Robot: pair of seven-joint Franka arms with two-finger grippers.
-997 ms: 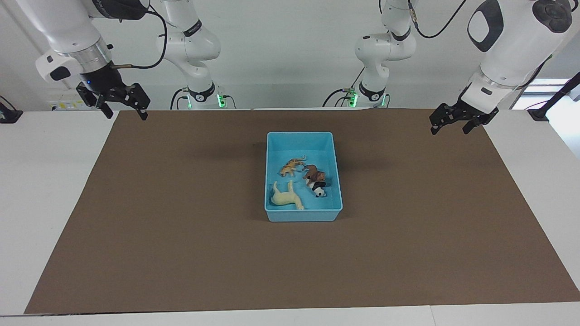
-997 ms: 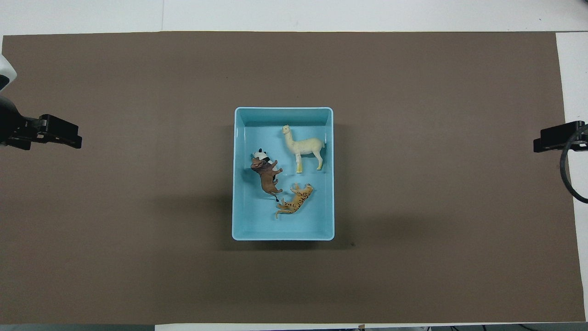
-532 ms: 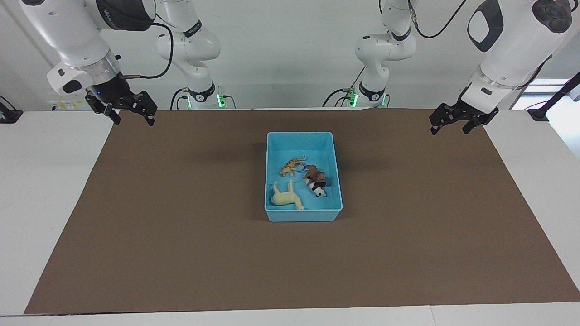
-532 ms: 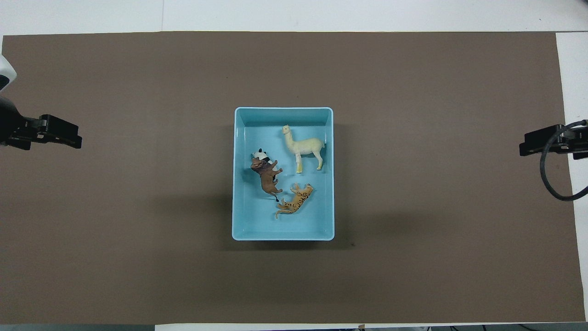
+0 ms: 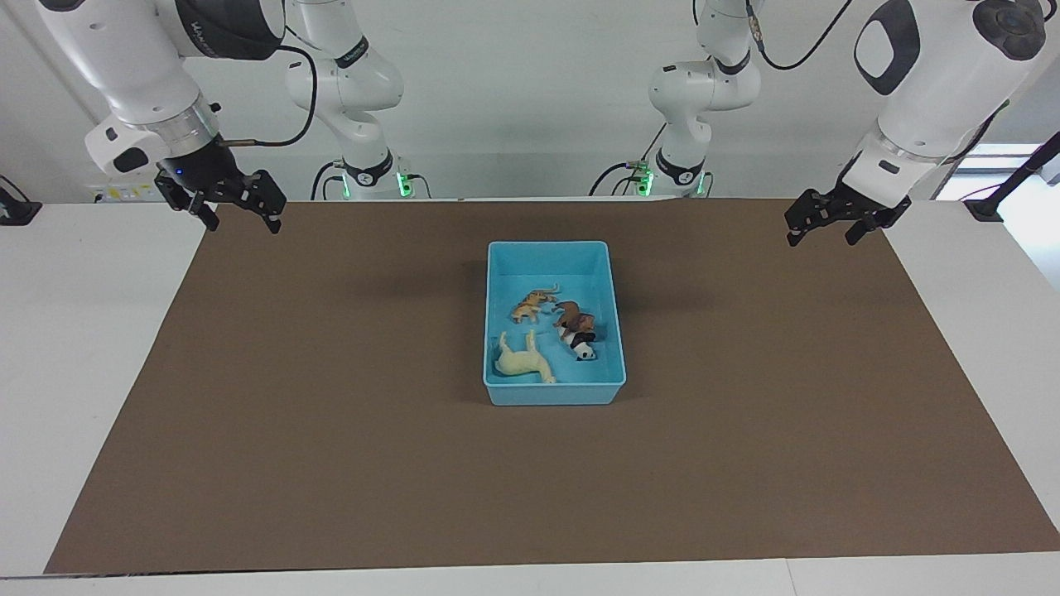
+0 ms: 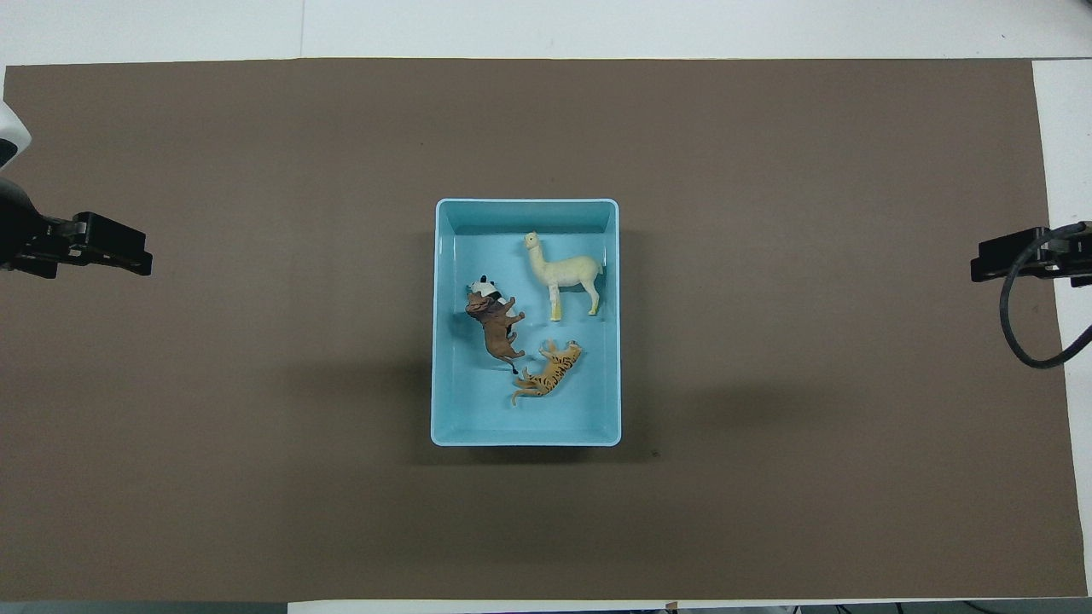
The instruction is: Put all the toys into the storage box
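Note:
The light blue storage box (image 5: 553,396) stands mid-table on the brown mat, also in the overhead view (image 6: 526,440). All four toys lie in it: the orange tiger (image 5: 532,305) (image 6: 550,373), the cream long-necked animal (image 5: 520,359) (image 6: 566,273), the brown lion (image 5: 573,318) (image 6: 496,328) and the panda (image 5: 584,348) (image 6: 485,288), which touches the lion. My right gripper (image 5: 242,217) (image 6: 981,266) is open and empty, up over the mat's edge at the right arm's end. My left gripper (image 5: 822,234) (image 6: 141,256) is open and empty over the mat's edge at the left arm's end.
The brown mat (image 5: 331,414) covers most of the white table (image 5: 74,331). A black cable (image 6: 1024,333) loops off the right arm's wrist.
My right gripper has shifted a little inward over the mat's edge. The left arm, the box and the toys have not moved.

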